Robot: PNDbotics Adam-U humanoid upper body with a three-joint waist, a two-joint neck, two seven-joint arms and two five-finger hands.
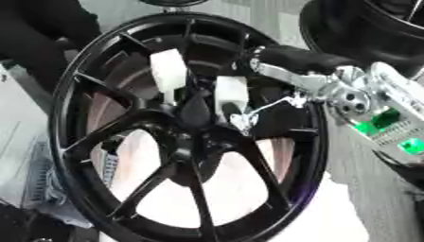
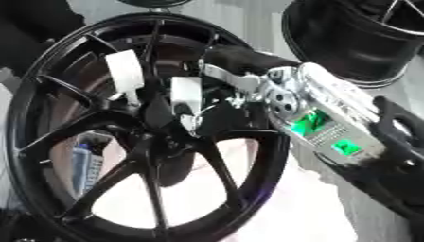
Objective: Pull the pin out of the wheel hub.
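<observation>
Black wheel (image 1: 186,127) tilted, filling most of the view, two white pins (image 1: 168,73) standing just above its hub (image 1: 196,113), one left, one right. Right hand (image 1: 278,97) reaching in from the wheel's right side, fingers curled by the right-hand pin (image 1: 230,92); cannot tell whether actually gripping it. Second black wheel (image 2: 356,38) beyond the first, upper right.

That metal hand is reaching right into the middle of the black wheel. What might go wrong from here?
1. The right hand works close beside one of two white pins, so it might catch the wrong one.
2. Its fingers sit among the spokes of the wheel and may snag when drawn back.
3. The wheel stands tilted, so a pull might shift it.
</observation>
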